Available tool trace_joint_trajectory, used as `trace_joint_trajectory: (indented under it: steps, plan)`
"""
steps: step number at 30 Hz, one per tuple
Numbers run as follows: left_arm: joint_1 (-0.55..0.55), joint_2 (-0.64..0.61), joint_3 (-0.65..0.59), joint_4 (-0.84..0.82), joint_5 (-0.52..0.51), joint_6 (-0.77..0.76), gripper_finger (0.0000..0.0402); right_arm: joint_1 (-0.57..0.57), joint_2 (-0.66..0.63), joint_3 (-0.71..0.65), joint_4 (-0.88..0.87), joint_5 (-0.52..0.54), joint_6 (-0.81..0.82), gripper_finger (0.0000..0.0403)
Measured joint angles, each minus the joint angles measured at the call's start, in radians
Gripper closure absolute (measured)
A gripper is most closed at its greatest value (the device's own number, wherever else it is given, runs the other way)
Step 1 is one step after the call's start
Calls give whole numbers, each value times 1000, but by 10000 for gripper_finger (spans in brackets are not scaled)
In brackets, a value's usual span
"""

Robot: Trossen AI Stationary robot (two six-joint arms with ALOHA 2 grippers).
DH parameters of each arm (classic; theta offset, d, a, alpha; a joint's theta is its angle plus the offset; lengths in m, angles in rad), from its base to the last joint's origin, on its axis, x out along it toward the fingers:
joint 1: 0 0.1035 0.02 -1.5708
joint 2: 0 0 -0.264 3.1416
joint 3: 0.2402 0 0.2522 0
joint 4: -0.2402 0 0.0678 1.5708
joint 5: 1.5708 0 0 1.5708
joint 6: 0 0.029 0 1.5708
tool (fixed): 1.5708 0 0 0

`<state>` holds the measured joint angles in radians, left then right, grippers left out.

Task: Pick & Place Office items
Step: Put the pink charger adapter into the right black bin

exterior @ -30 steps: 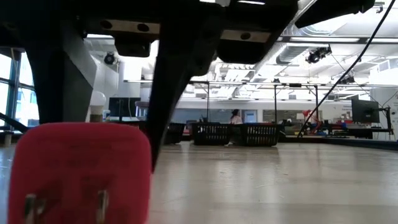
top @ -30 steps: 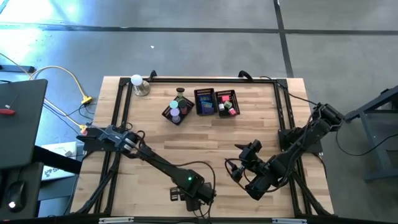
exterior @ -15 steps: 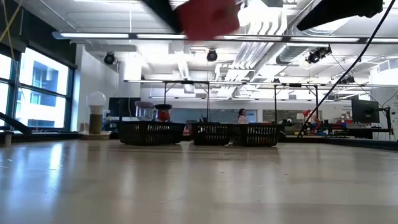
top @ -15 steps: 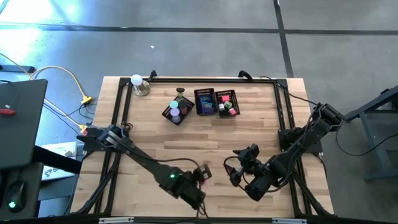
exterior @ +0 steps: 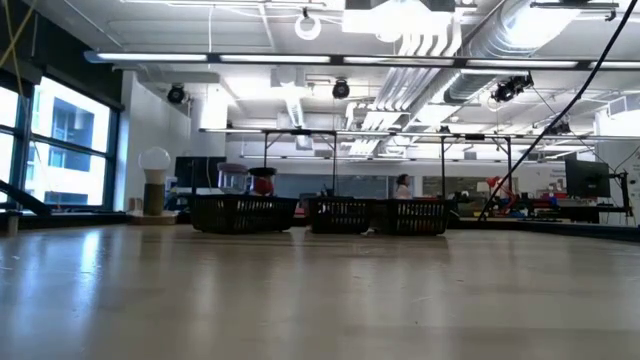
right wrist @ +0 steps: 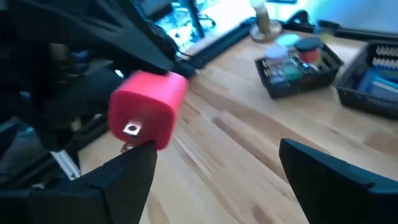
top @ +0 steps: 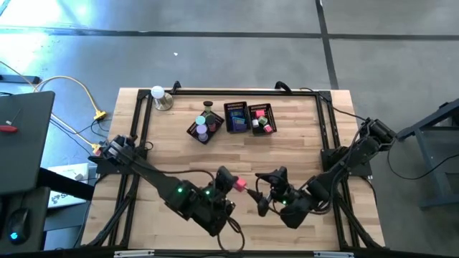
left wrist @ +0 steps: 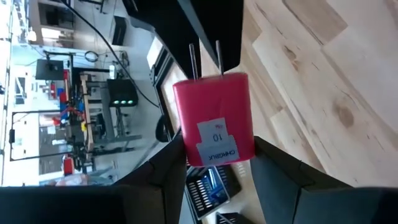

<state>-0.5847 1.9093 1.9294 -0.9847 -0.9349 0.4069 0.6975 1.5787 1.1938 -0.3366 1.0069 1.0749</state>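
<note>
One red plug block | label "10" | left tool gripping

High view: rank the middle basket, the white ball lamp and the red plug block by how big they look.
1. Middle basket.
2. White ball lamp, base included.
3. Red plug block, though it is held off the table, nearer the camera, between left gripper and right gripper.

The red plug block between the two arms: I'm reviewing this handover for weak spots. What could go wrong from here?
1. The left tool pinches only one end of the red plug block, which is held above bare table; a slip would drop it.
2. The right tool is open and close; its fingers could knock the block or its metal prongs before closing.
3. Both arms crowd together, far from the baskets, so they might collide.
</note>
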Motion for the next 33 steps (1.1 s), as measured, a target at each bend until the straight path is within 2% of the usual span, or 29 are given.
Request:
trace_joint_trajectory:
  steps: [5, 9, 15, 24, 33]
  plan:
    - [8, -3, 0, -1, 1, -5, 254, 0, 0, 0, 145, -10, -132, 74]
    - [8, -3, 0, -3, 2, -13, 254, 0, 0, 0, 183, -10, -183, 74]
    - [8, -3, 0, -7, 1, -20, 254, 3, 0, 0, 185, -8, -186, 74]
    - [31, -3, 0, -63, 0, -91, 254, 61, 0, 0, 221, 94, -182, 74]
    - [81, -3, 0, -55, 16, -113, 254, -20, 0, 0, 231, 71, -188, 74]
